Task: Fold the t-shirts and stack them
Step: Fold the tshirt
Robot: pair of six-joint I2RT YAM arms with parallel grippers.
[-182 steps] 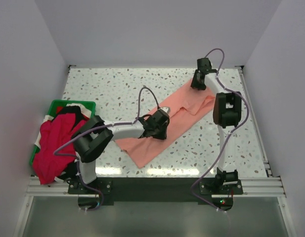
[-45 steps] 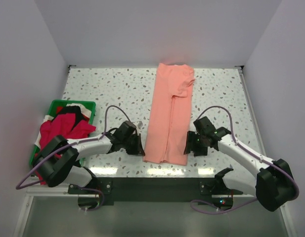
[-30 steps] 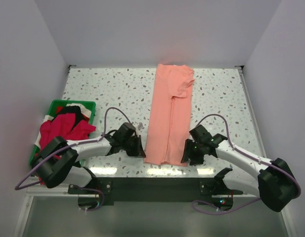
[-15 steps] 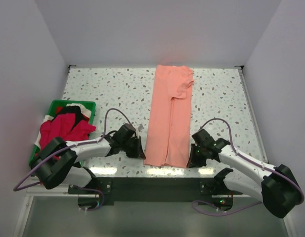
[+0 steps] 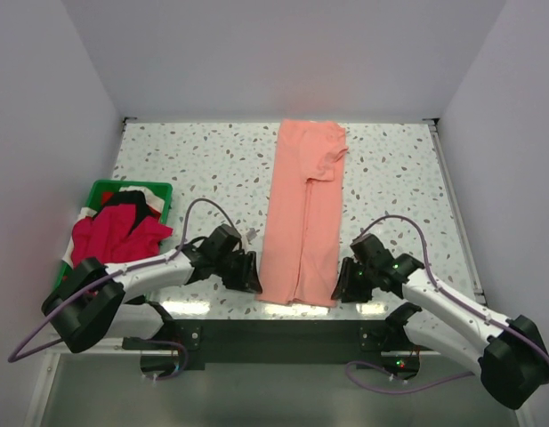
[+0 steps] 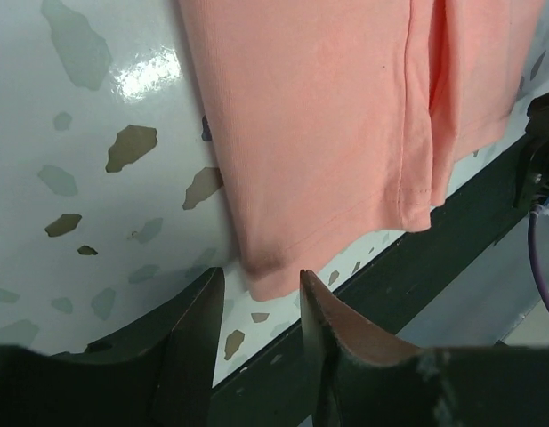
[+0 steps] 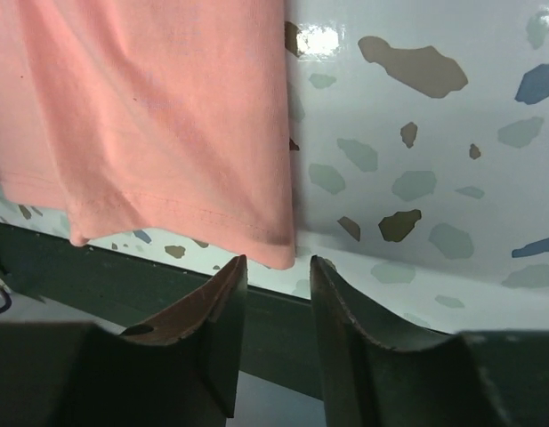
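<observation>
A salmon-pink t-shirt lies folded into a long strip down the middle of the table, from the far edge to the near edge. My left gripper is open and sits at its near left corner, jaws either side of the hem corner and holding nothing. My right gripper is open at the near right corner, also holding nothing. A crimson red t-shirt lies heaped with black and white cloth in the green bin at the left.
The green plastic bin stands at the table's left edge. The black front rail runs just below the shirt's near hem. White walls close in the table on three sides.
Since a second ago both grippers have barely moved, staying at the shirt's near corners. The shirt's near hem has shifted slightly nearer. Six seconds ago the shirt lay diagonally.
</observation>
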